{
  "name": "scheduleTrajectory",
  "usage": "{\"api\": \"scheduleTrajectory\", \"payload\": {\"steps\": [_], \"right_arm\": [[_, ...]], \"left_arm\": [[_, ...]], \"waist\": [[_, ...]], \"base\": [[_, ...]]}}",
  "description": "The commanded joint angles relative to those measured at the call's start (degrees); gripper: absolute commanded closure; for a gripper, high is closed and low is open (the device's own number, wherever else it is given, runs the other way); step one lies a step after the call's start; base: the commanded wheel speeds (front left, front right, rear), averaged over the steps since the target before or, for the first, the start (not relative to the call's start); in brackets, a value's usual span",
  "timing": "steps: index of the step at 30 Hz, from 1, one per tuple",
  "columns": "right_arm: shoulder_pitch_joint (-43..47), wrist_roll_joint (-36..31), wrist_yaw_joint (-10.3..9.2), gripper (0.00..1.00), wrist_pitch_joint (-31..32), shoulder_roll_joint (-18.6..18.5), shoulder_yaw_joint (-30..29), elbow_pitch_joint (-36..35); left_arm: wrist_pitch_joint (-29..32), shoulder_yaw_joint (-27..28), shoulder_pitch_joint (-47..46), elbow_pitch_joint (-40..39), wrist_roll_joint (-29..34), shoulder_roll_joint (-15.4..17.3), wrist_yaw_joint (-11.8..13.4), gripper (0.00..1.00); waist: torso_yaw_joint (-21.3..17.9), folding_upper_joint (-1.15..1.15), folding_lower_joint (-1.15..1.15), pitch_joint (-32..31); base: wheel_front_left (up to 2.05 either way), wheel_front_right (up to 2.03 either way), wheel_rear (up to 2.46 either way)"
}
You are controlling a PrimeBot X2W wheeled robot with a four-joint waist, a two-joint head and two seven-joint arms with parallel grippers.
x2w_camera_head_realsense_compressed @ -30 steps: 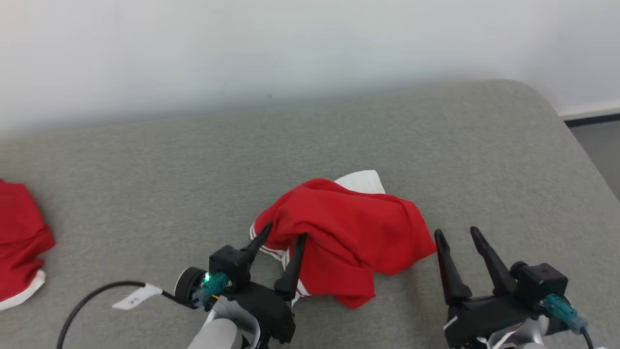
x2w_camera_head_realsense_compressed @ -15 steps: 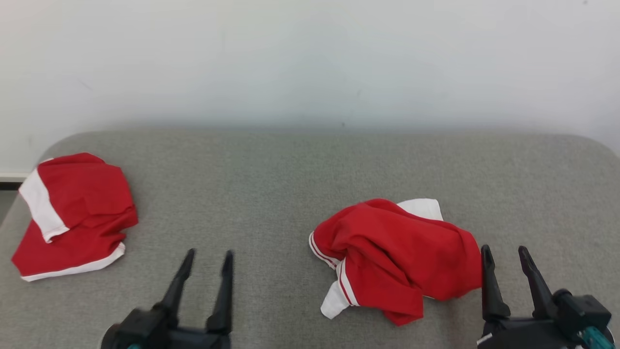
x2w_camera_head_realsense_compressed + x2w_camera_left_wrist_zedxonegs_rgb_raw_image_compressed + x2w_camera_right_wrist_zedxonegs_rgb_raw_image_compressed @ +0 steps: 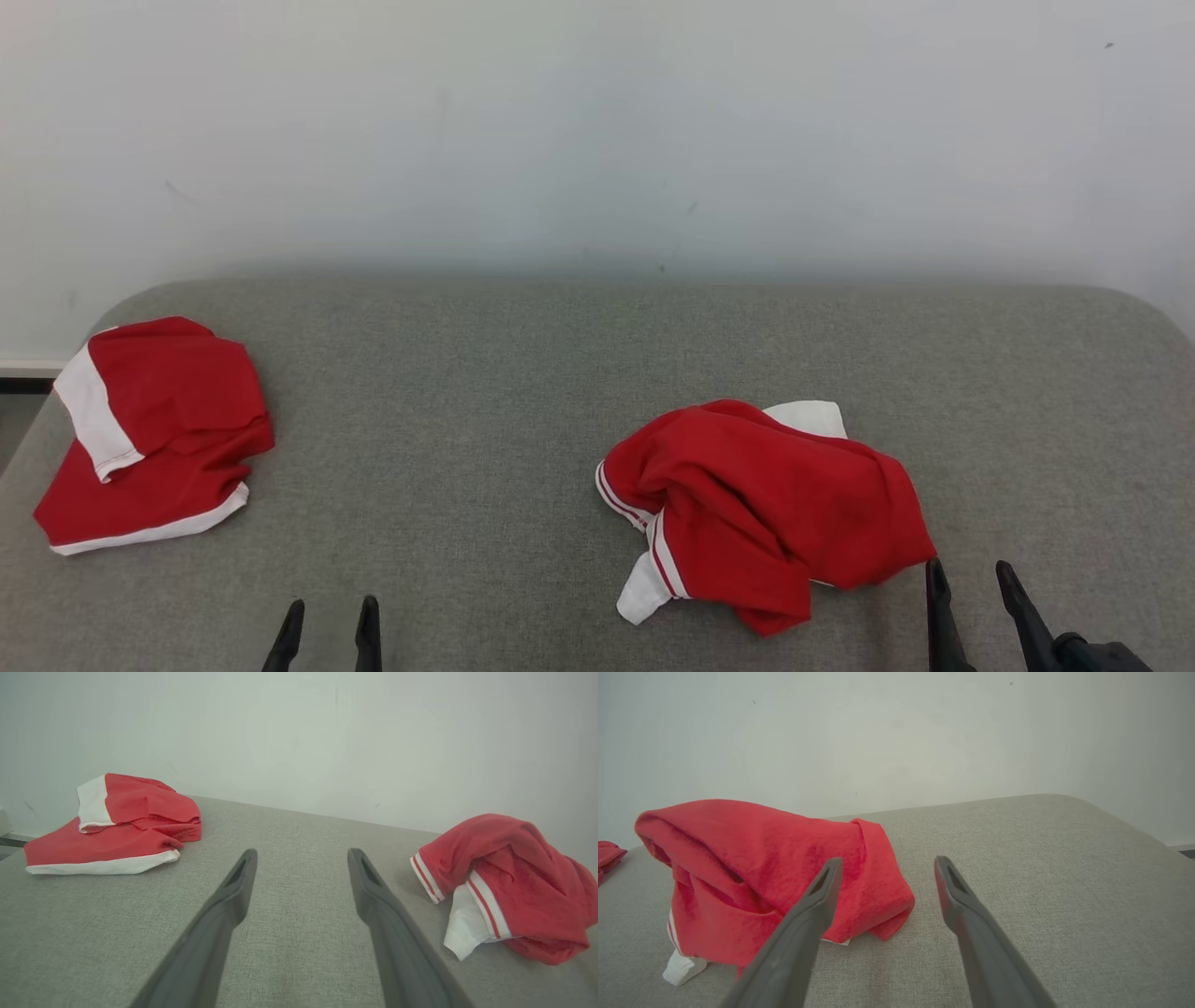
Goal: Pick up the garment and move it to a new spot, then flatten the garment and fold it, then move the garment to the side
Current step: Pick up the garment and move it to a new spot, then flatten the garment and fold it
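Note:
A crumpled red garment (image 3: 766, 513) with white striped trim lies in a heap on the grey cushioned surface (image 3: 485, 392), right of centre. My left gripper (image 3: 331, 611) is open and empty at the bottom edge, well to the left of the heap. In the left wrist view the left gripper (image 3: 302, 858) points at bare fabric, with the heap (image 3: 514, 872) off to its right. My right gripper (image 3: 969, 574) is open just beyond the heap's right corner, not touching it. In the right wrist view the right gripper (image 3: 888, 863) has the garment (image 3: 761, 858) close by its left finger.
A second red garment (image 3: 159, 429) with white bands lies roughly folded at the far left, near the surface's rounded corner; it also shows in the left wrist view (image 3: 121, 821). A pale wall (image 3: 597, 140) rises behind the surface. Bare grey fabric separates the two garments.
The head camera has turned, bringing the left garment fully into view. My left gripper, open at the heap's edge a second ago, now stands apart to its left. Both grippers sit lower in the view.

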Motion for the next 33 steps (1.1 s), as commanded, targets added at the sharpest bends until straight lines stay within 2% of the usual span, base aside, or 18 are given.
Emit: {"api": "scheduleTrajectory", "payload": {"steps": [1, 22, 27, 33], "right_arm": [[-0.4, -0.3, -0.12, 0.00, -0.2, -0.1, 0.2, 0.4], [-2.7, -1.3, -0.12, 0.00, -0.4, -0.1, 1.1, 1.0], [-3.3, -1.4, -0.12, 0.00, -0.2, -0.1, 2.1, 1.3], [-4.3, -1.1, -0.12, 0.00, 0.2, -0.1, 3.5, 1.0]], "left_arm": [[-0.1, -0.2, 0.6, 0.6, 1.1, -0.2, -0.4, 0.00], [-0.1, -1.7, -1.7, 2.2, 1.8, -1.0, -0.9, 0.00], [-0.1, -5.5, -2.8, 4.6, 0.2, -0.2, -0.9, 0.00], [-0.2, -12.2, -7.2, 10.1, -2.0, 0.4, -0.9, 0.00]], "waist": [[-0.4, 0.00, 0.01, 0.3], [-1.6, 0.00, 0.01, 1.6], [-2.6, 0.00, 0.01, 1.7], [-7.0, 0.00, 0.01, 2.5]], "base": [[0.00, 0.00, 0.00], [0.00, 0.00, 0.00], [0.00, 0.00, 0.00], [0.00, 0.00, 0.00]]}}
